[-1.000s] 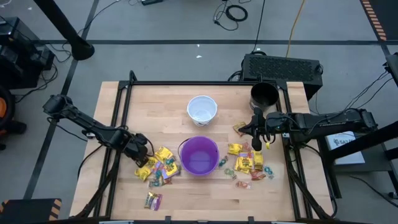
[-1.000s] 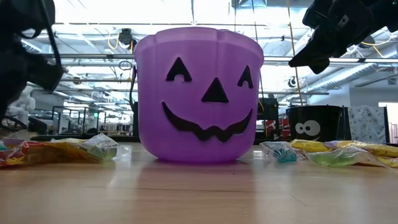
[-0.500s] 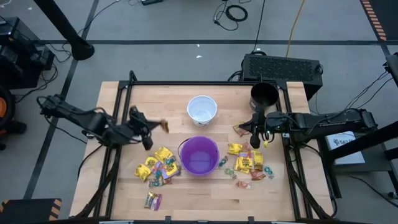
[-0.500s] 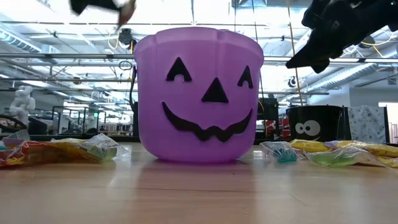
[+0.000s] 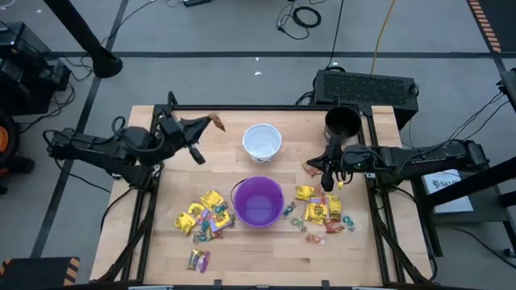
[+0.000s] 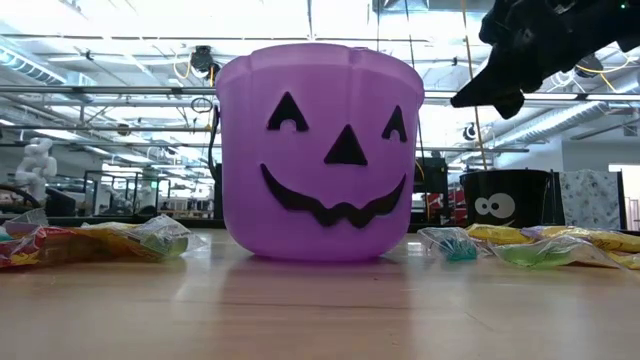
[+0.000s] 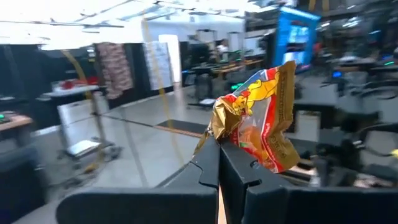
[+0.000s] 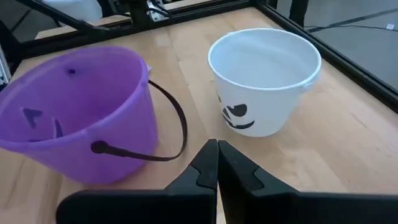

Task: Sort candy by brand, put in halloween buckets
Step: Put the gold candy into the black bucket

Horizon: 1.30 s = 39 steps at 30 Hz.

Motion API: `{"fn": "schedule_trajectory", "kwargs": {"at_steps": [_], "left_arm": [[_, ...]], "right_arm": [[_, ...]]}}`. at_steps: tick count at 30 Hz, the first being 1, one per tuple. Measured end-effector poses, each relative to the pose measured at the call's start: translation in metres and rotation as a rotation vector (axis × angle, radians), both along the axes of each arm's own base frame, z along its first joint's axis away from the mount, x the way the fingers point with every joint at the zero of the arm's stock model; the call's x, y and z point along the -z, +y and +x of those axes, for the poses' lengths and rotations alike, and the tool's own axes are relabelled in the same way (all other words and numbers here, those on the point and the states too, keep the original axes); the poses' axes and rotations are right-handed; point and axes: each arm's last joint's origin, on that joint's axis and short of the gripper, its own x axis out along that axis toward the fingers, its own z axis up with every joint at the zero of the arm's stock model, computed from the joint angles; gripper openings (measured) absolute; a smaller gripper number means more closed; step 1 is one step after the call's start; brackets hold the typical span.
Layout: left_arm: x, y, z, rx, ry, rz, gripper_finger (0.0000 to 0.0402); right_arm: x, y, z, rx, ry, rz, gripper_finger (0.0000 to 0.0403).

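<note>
Low view, nearest the lens: bare wood, then candy lying either side of the purple bucket (image 6: pixel 320 150), which fills the middle; the black bucket (image 6: pixel 505 211) stands well behind it.

From overhead the order is plainer. At the near edge lie one lone packet and two heaps of sweets, the left heap (image 5: pixel 204 216) mostly yellow, the right heap (image 5: pixel 324 212) yellow with some green and orange. The purple bucket sits between the heaps. Behind it is the white bucket (image 5: pixel 262 142), and at the far right corner the black one, beside a black box with ridged top (image 5: pixel 367 85).

The left gripper (image 5: pixel 205 122) is raised above the far left part of the table, its fingers clamped on an orange-red wrapper (image 5: pixel 217 122) with a yellow edge; the left wrist view shows the wrapper (image 7: pixel 258 115) pinched at its lower corner, the rest standing free above the jaws. The brand print is too crumpled to read, so which bucket it belongs in I cannot say.

The white bucket lies just beyond the wrapper, in the direction the fingers point, and is the nearest pail to this arm.

The right gripper (image 5: pixel 326 179) hangs closed and empty between the black bucket and the right heap, facing the purple and white pails.
</note>
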Motion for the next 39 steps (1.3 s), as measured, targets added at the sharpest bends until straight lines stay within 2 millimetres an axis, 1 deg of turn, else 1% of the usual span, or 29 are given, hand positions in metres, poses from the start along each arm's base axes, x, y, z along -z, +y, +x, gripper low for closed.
{"fn": "schedule_trajectory", "kwargs": {"at_steps": [3, 6, 10, 12, 13, 15, 17, 21, 24, 27, 31, 34, 36, 39], "left_arm": [[0.001, 0.001, 0.003, 0.063, -0.004, 0.005, 0.0], [0.001, 0.002, 0.004, 0.09, -0.002, 0.011, 0.0], [0.002, 0.004, 0.005, 0.142, -0.017, -0.036, 0.0], [0.005, 0.007, 0.004, 0.124, 0.005, -0.074, 0.0], [0.006, 0.01, 0.004, 0.081, 0.029, -0.096, 0.0], [0.012, 0.017, 0.001, -0.041, 0.079, -0.153, 0.0], [0.023, 0.026, -0.001, -0.111, 0.104, -0.262, 0.0], [0.047, 0.036, -0.002, -0.004, 0.25, -0.525, 0.0], [0.062, 0.04, -0.004, -0.05, 0.366, -0.614, 0.0], [0.066, 0.044, -0.007, -0.106, 0.369, -0.66, 0.0], [0.067, 0.044, -0.007, -0.092, 0.378, -0.672, 0.0], [0.065, 0.045, -0.006, -0.083, 0.381, -0.63, 0.0], [0.06, 0.046, -0.002, -0.061, 0.385, -0.506, 0.0], [0.048, 0.046, 0.004, -0.027, 0.397, -0.231, 0.0]], "right_arm": [[0.004, 0.0, 0.003, -0.004, 0.025, -0.005, 0.0], [0.007, 0.0, 0.006, -0.005, 0.044, -0.007, 0.0], [0.009, 0.0, 0.007, -0.015, 0.063, -0.02, 0.0], [0.009, 0.0, 0.007, -0.017, 0.062, -0.021, 0.0], [0.009, 0.0, 0.007, -0.017, 0.061, -0.021, 0.0], [0.009, 0.0, 0.007, -0.015, 0.06, -0.017, 0.0], [0.009, 0.0, 0.007, -0.008, 0.057, -0.004, 0.0], [0.009, 0.0, 0.007, 0.008, 0.051, 0.026, 0.0], [0.009, 0.0, 0.007, 0.007, 0.054, 0.034, 0.0], [0.009, 0.0, 0.007, 0.004, 0.056, 0.028, 0.0], [0.009, 0.0, 0.007, 0.003, 0.051, 0.027, 0.0], [0.009, 0.0, 0.007, 0.003, 0.051, 0.026, 0.0], [0.009, 0.0, 0.007, 0.0, 0.053, 0.02, 0.0], [0.009, 0.0, 0.007, -0.012, 0.057, -0.001, 0.0]]}}
